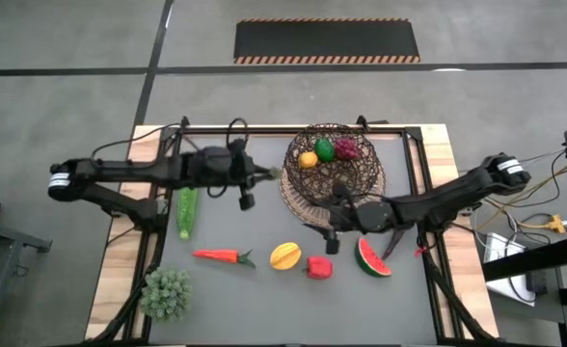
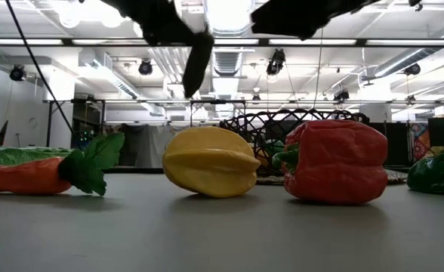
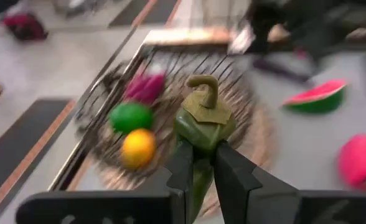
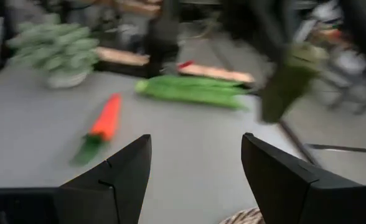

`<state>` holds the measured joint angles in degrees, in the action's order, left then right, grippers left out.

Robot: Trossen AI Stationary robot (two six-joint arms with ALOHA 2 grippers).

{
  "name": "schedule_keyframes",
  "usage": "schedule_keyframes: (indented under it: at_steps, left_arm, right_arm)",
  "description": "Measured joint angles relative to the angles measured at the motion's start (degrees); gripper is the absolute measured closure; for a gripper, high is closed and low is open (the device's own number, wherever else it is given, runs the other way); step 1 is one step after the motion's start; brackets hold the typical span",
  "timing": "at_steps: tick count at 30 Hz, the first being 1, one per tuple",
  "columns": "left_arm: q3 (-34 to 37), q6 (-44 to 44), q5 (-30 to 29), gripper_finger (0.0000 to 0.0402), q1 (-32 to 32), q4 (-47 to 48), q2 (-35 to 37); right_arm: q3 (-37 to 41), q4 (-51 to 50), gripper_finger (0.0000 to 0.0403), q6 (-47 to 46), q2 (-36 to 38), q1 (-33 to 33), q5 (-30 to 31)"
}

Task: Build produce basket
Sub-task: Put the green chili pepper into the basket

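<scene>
Nearest the table's front edge: leafy clump [image 1: 165, 293], then carrot [image 1: 222, 255], yellow star fruit [image 1: 284, 255], red pepper [image 1: 317, 267], watermelon slice [image 1: 372, 258] in a row. Long green vegetable flat on the mat at left. Right gripper [image 1: 332, 233] just beside basket [image 1: 361, 188], fingers spread, nothing held. Left gripper [image 3: 198, 168] clamped narrow on dark chili [image 3: 203, 124], raised beside basket's left rim. Inside basket: orange [image 1: 308, 160], lime [image 1: 324, 149], grapes [image 1: 346, 148].

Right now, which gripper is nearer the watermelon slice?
Right. The right gripper hangs open by the basket's near edge, close beside the watermelon slice. The left gripper, shut on a chili, is beyond the basket's far-left side.
</scene>
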<state>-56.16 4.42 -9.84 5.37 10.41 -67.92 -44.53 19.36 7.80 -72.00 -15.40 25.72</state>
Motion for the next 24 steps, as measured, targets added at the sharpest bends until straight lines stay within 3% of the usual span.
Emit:
schedule_keyframes:
  at_steps: [3, 10, 24]
  left_arm:
    - [1.81, -1.16, -0.07, 0.0373, -4.05, -8.05, -0.22]
    - [5.88, -4.14, -0.39, 0.0373, -8.94, -20.3, -1.14]
    - [9.83, -5.6, -0.47, 0.0373, -9.73, -42.03, -8.87]
  right_arm:
    - [0.0, 4.6, 0.017, 1.2, -2.42, 0.72, 4.27]
    - [0.0, 10.33, 0.017, 2.29, -4.83, 2.12, 4.3]
    - [-0.02, 12.85, 0.017, 2.37, -4.23, 2.82, 4.38]
